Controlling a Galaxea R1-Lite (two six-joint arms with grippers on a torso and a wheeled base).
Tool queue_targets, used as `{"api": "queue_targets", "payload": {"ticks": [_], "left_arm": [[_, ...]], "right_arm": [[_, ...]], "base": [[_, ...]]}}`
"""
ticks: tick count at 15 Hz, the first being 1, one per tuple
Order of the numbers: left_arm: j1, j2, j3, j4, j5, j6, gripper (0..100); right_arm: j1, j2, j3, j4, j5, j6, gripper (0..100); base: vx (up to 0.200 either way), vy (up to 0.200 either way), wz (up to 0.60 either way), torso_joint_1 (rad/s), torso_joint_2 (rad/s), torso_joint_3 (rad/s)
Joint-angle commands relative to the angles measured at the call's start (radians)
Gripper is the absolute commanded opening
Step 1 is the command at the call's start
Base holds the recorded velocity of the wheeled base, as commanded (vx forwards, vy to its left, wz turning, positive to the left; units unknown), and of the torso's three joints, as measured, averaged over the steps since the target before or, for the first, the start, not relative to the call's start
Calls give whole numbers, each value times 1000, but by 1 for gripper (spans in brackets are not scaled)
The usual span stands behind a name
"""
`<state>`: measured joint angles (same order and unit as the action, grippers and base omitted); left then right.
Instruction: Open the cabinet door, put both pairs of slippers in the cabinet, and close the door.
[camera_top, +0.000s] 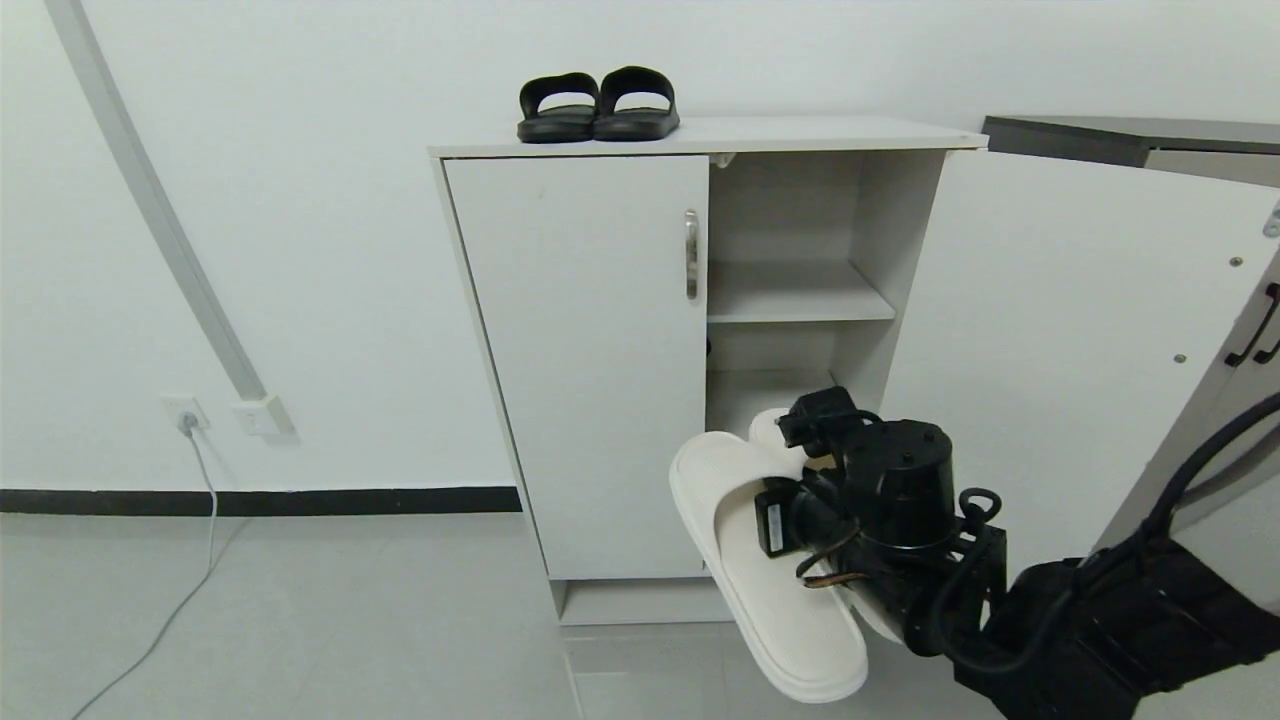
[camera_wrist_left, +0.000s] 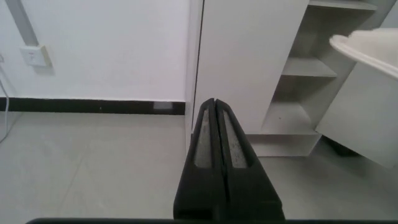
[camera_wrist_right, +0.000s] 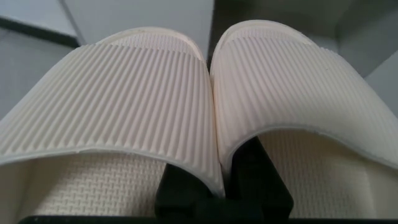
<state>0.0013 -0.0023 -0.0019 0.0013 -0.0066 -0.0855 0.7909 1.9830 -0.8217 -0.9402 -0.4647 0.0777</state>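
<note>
Right gripper (camera_wrist_right: 224, 190) is closed on the white slippers (camera_top: 745, 560), its dark fingers (camera_wrist_right: 261, 180) seen beneath the ribbed straps where the two slippers are pressed side by side. The pair is held off the floor (camera_top: 300, 620) and tilted, with the upper ends at the mouth of the open right compartment, just below the middle shelf (camera_top: 795, 295), and the lower ends hanging down toward the floor.

Left gripper (camera_wrist_left: 216, 118) is seen with its fingers pressed together and nothing between them; it is held low over the floor, pointed toward the cabinet (camera_top: 580, 400).

The cabinet's right door (camera_top: 1050, 350) is swung wide open, while the left door (camera_top: 590, 370) is shut, its metal handle (camera_top: 691, 254) at the inner edge. The black slippers (camera_top: 598, 105) are set side by side on top of the cabinet, above the shut door.
</note>
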Motion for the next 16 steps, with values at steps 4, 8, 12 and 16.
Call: {"api": "queue_targets", "payload": {"ticks": [4, 8, 12, 16], "left_arm": [[0, 2, -1, 0, 2, 0, 0], [0, 2, -1, 0, 0, -2, 0], [0, 2, -1, 0, 0, -2, 0], [0, 2, -1, 0, 2, -2, 0]], "right_arm": [[64, 192, -221, 57, -229, 39, 0], [59, 192, -228, 120, -232, 94, 0], [37, 194, -226, 120, -230, 106, 0], [14, 223, -228, 115, -230, 106, 0]], "base": [[0, 0, 0, 0, 0, 0], [0, -150, 0, 3, -1, 3], [0, -200, 0, 5, 0, 0], [0, 0, 0, 0, 0, 0]]}}
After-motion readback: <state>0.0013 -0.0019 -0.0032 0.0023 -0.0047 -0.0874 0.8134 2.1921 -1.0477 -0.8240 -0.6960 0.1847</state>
